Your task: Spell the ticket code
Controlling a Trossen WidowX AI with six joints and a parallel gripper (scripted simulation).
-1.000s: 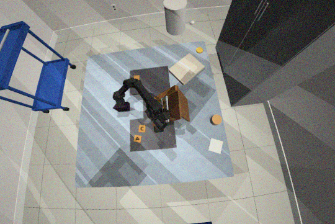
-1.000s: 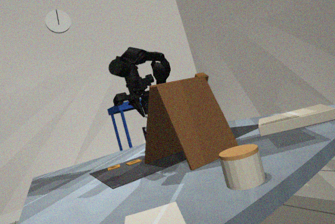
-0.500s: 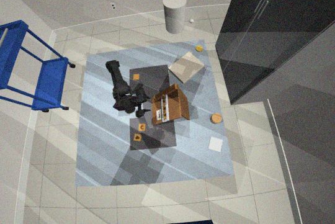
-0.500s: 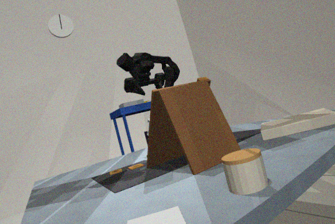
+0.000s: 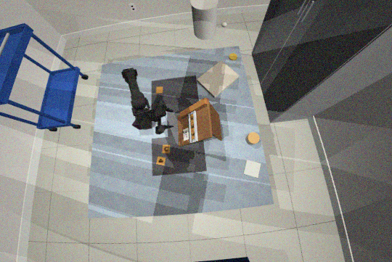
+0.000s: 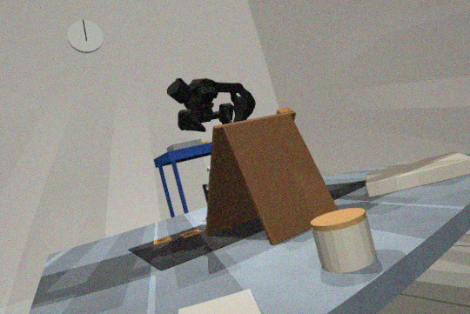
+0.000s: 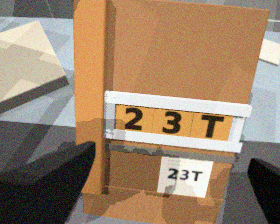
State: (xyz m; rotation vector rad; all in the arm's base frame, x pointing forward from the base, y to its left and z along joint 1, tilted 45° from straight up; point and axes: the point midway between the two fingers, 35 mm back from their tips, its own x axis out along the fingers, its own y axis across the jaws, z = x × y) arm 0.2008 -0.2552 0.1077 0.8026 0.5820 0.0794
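Observation:
The brown board (image 5: 210, 121) (image 6: 274, 170) (image 7: 186, 55) stands like a tent. Its white rail (image 7: 176, 104) holds three orange tiles side by side, reading from the left 2 (image 7: 133, 120), 3 (image 7: 171, 123) and T (image 7: 212, 126). The ticket (image 5: 186, 134) (image 7: 185, 176) below the rail reads 23T. My gripper (image 5: 171, 118) (image 7: 171, 157) is wide open and empty, in front of the board's face and apart from the tiles. Loose orange tiles lie on the dark mat: one (image 5: 160, 89) on one side of the board, two (image 5: 165, 149) (image 5: 160, 161) on the other.
A pale slab (image 5: 218, 78) (image 6: 413, 174) lies beside the board. A lidded canister (image 5: 253, 138) (image 6: 344, 241) and a white square (image 5: 252, 168) are behind it. A small yellow disc (image 5: 233, 56) is near the counter's corner. The dark mat (image 5: 196, 165) lies under the board.

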